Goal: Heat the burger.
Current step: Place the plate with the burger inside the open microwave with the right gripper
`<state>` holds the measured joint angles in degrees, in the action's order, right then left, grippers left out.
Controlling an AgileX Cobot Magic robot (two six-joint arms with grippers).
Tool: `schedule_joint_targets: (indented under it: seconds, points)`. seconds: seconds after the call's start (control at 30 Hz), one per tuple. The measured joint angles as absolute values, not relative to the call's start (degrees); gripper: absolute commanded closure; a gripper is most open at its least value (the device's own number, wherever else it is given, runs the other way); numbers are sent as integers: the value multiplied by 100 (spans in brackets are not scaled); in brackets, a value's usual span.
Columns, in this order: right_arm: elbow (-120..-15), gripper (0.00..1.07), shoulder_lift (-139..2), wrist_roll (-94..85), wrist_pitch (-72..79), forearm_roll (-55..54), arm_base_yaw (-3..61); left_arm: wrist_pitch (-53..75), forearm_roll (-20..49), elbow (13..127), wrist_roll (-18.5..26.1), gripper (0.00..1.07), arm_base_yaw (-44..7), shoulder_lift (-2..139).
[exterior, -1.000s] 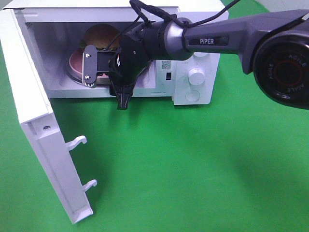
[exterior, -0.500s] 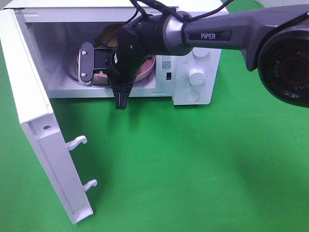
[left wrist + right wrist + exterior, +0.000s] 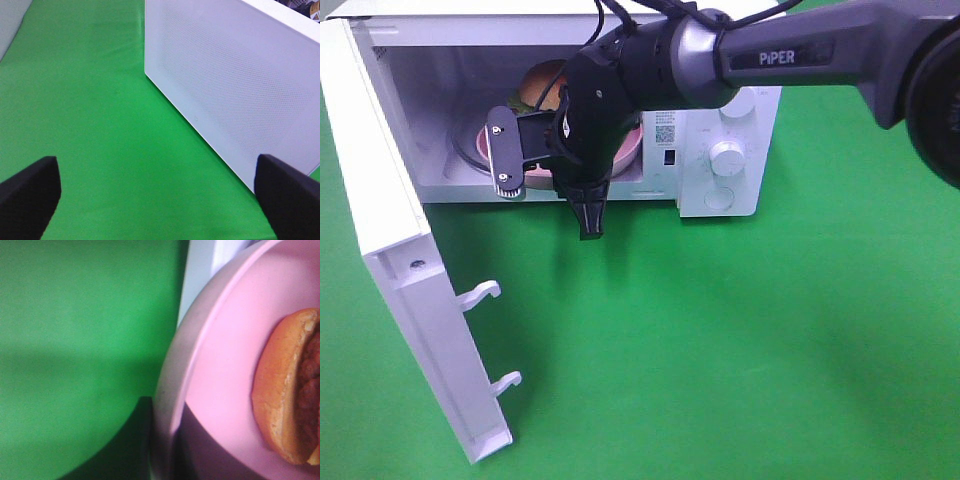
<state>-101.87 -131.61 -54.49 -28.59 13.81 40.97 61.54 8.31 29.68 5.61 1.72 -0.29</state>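
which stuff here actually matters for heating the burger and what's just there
Part of the job:
- burger
- pink plate under it
- microwave, door open
- right gripper at the plate's rim

Just there:
- green cloth
- left gripper, open over the cloth

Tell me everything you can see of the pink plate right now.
The pink plate is round, smooth and glossy, plastic-looking, with a raised rim. It sits roughly level inside the open microwave, near the front of the cavity, with the burger on it. In the high view the right arm hides most of it; only rim segments show. The right gripper is at its front edge, apparently shut on the rim. The right wrist view shows the rim up close, with the bun toward one side.
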Motion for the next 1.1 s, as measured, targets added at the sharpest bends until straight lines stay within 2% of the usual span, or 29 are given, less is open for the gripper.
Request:
schedule_joint_targets:
  seconds: [0.37,0.77,1.1]
  points:
    - [-8749,107,-12158,-6744,-2355,1381,4137,6154,831,2968,561,9,172,-29]
    - [-7678,107,-11367,-7042,-1799,1421,4142,6154,831,2968,561,9,172,-29]
    - [-6366,107,-10520,-7059,-1335,1627,4142,6154,831,2968,561,9,172,-29]
